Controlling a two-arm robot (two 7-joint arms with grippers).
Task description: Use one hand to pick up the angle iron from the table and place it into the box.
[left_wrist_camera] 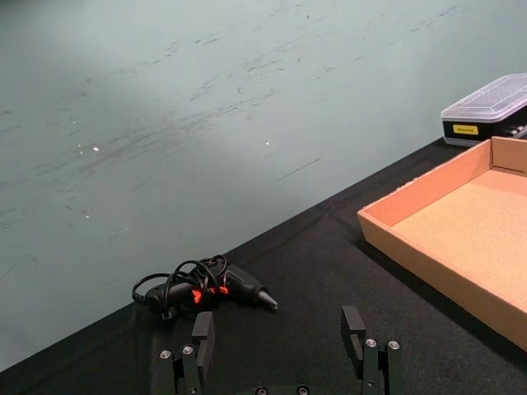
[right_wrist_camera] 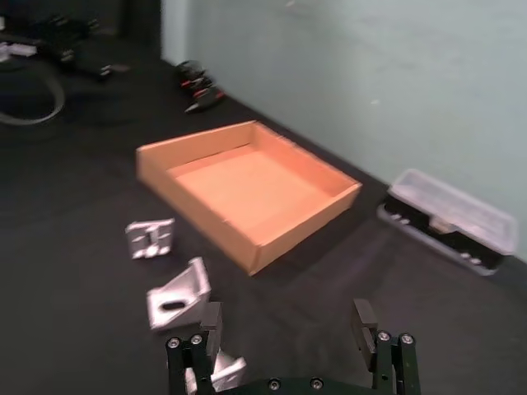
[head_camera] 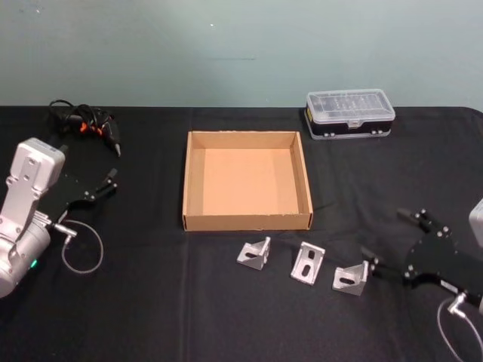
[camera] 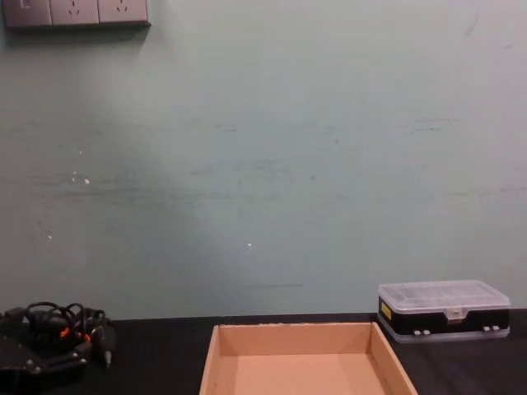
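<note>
My right fingers (right_wrist_camera: 363, 321) gape wide, one just beside the rightmost angle iron (head_camera: 351, 277), which lies on the worktop (head_camera: 151, 302) in front of the box (head_camera: 247, 222). My left fingers (left_wrist_camera: 354, 329) sit wide apart, far left.

I see bare surface (head_camera: 151, 302) at lower left; the box (head_camera: 247, 221) is open-topped, its low front wall just above the angle irons (head_camera: 308, 264).
</note>
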